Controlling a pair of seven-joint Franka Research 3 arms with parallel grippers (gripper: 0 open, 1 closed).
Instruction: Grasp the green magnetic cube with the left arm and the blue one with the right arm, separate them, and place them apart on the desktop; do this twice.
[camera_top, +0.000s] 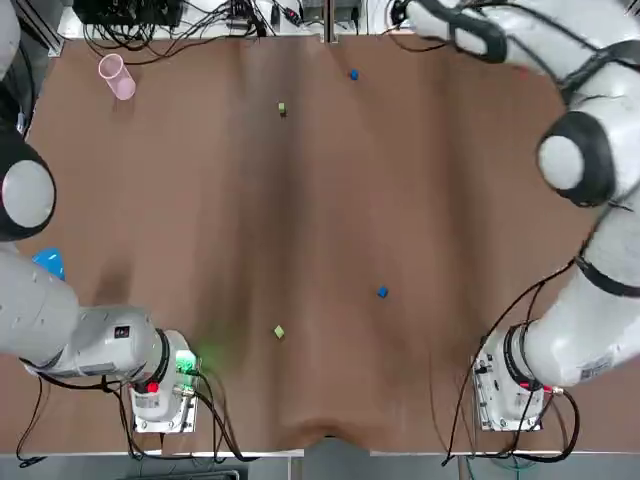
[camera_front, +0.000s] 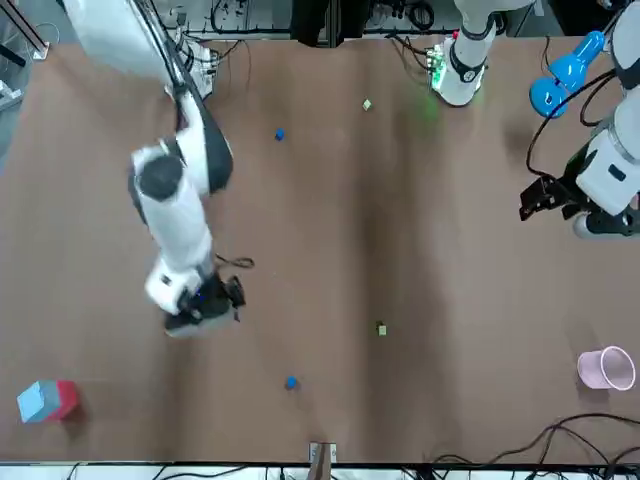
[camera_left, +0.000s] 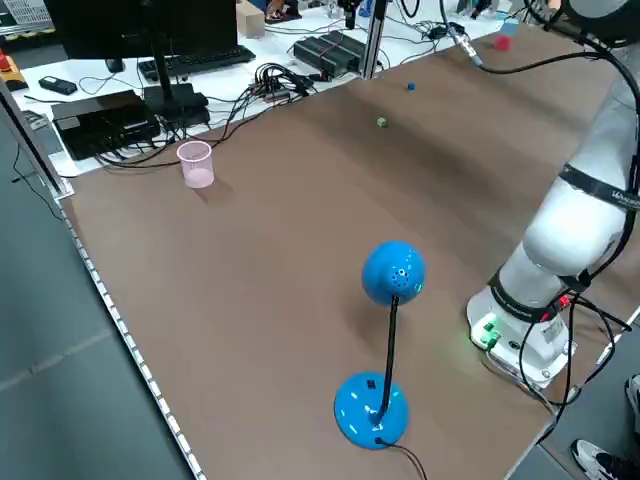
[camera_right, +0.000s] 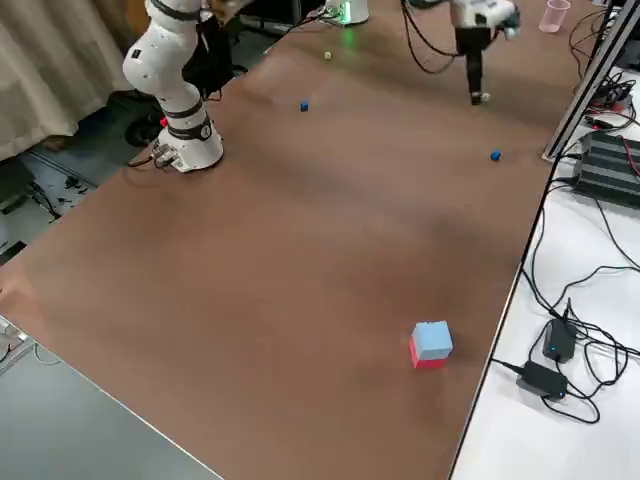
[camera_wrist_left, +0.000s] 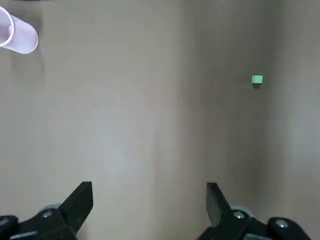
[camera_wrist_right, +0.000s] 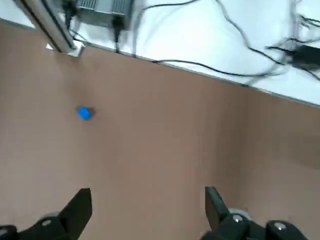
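Two green cubes and two blue cubes lie apart on the brown table. One green cube (camera_top: 279, 331) and one blue cube (camera_top: 382, 292) sit near the bases. The other green cube (camera_top: 282, 108) and the other blue cube (camera_top: 353, 74) lie at the far side. My left gripper (camera_wrist_left: 150, 192) is open and holds nothing; the far green cube (camera_wrist_left: 257, 79) shows well beyond it. My right gripper (camera_wrist_right: 147, 195) is open too, hanging over the far right of the table, with the far blue cube (camera_wrist_right: 84, 113) off to one side.
A pink cup (camera_top: 116, 77) lies at the far left corner. A blue lamp-like stand (camera_left: 390, 275) is at the left edge near the left arm. A red and blue block (camera_right: 430, 345) sits at the far right. Cables and equipment lie beyond the far edge.
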